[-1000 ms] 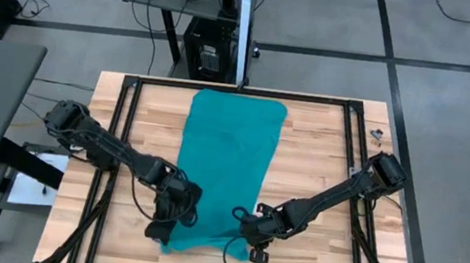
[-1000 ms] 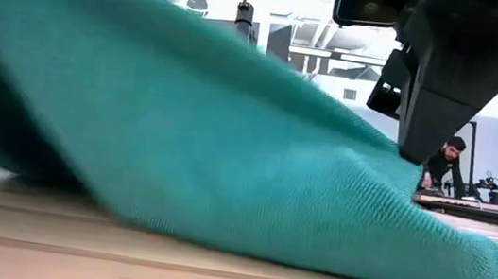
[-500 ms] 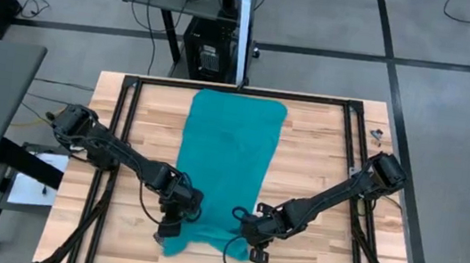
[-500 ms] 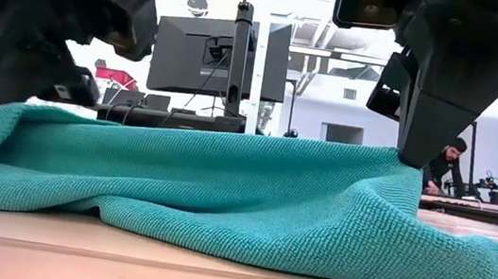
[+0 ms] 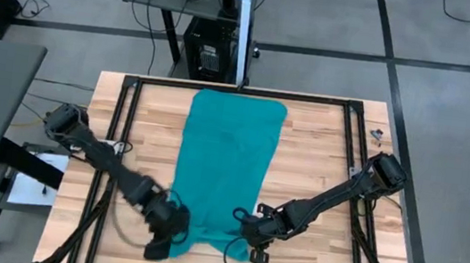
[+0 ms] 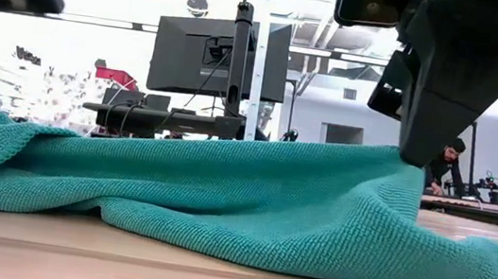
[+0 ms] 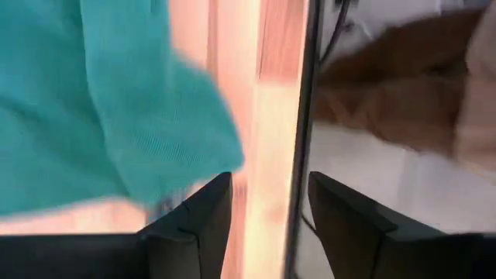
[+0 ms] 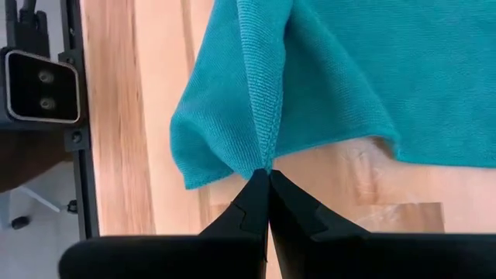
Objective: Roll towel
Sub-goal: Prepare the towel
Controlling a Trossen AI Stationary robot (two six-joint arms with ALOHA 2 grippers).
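Towel [image 5: 224, 162] lies lengthwise down the surface [image 5: 312, 159], near edge bunched. Right hand [image 8: 268, 173] stays clenched on the near corner, lifting it; left hand [image 5: 160, 246] has just released its corner and swung clear, fingers apart — roll not started.

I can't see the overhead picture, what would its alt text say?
A teal towel lies lengthwise down a wooden table. The right gripper pinches its near edge, while the left gripper sits off the towel's near left corner.
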